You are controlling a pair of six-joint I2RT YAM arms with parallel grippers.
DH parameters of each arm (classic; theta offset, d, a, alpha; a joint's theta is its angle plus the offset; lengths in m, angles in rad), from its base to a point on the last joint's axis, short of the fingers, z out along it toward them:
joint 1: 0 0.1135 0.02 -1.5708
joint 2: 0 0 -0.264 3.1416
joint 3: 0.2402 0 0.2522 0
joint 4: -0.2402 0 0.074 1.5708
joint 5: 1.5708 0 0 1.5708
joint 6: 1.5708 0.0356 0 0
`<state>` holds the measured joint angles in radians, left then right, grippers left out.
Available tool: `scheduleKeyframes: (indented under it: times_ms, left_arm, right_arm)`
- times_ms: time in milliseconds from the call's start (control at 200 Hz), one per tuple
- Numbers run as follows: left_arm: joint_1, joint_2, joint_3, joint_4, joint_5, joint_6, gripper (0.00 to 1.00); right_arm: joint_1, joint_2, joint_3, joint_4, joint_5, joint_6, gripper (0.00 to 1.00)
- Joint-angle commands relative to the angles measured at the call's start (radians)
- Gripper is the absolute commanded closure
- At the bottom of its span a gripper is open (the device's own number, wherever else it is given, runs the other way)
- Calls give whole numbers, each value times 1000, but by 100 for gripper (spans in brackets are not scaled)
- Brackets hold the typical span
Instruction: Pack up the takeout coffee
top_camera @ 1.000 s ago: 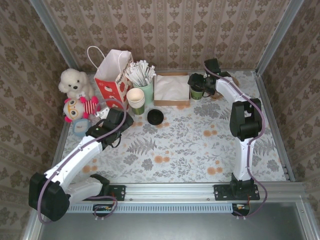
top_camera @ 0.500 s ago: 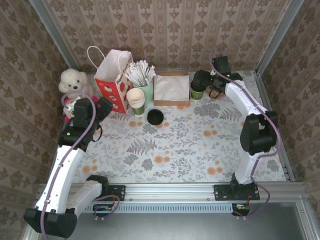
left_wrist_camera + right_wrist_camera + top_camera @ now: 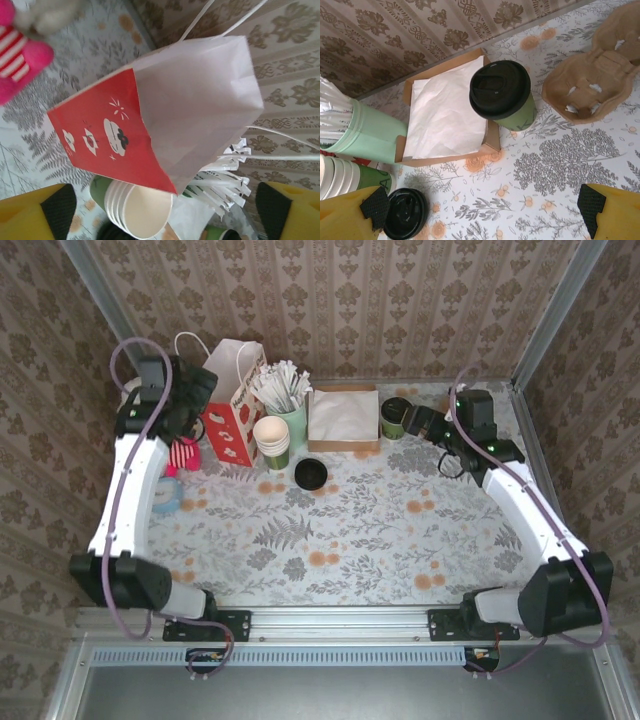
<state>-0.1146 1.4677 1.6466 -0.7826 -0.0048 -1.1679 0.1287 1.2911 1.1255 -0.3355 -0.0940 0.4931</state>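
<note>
The takeout coffee (image 3: 502,97), a small green cup capped with a black lid, stands upright at the right corner of the napkin box; it also shows at the back of the table (image 3: 394,414). My right gripper (image 3: 419,421) is just to its right, open, with bare tablecloth between its fingers (image 3: 485,210). The red-and-white paper bag (image 3: 232,400) stands open at the back left. My left gripper (image 3: 200,390) hovers beside it, open and holding nothing, looking into the bag's mouth (image 3: 200,95).
A loose black lid (image 3: 311,474) lies near the stack of green cups (image 3: 271,440). Behind it stand the pale green holder of wrapped sticks (image 3: 285,390) and the napkin box (image 3: 343,418). A cardboard cup carrier (image 3: 592,82) lies right of the coffee. Plush toys (image 3: 180,453) sit at the left wall.
My left arm swung from the table's middle-left up to the paper bag. My right arm drew back to the right, away from the coffee cup, which stays standing.
</note>
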Motion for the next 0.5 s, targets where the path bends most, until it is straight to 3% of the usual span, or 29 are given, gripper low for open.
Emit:
scheduleKeyframes:
  times_ms: [0,165,345,495]
  left_arm:
    - [15,101,84,-141,134,-121,10]
    - [15,201,147,-210,136,-173,19]
    - [15,220,122,-182,130,-179,46]
    - [18,203,111,-171,58,-162,66]
  right_arm:
    - [3,-68,-53,24,-21,4,0]
    - [5,-111,-96,23,-17,12,0]
    - [6,-131,-105,11,-8,-3,0]
    - [6,-138,-99,9,-9,-6,0]
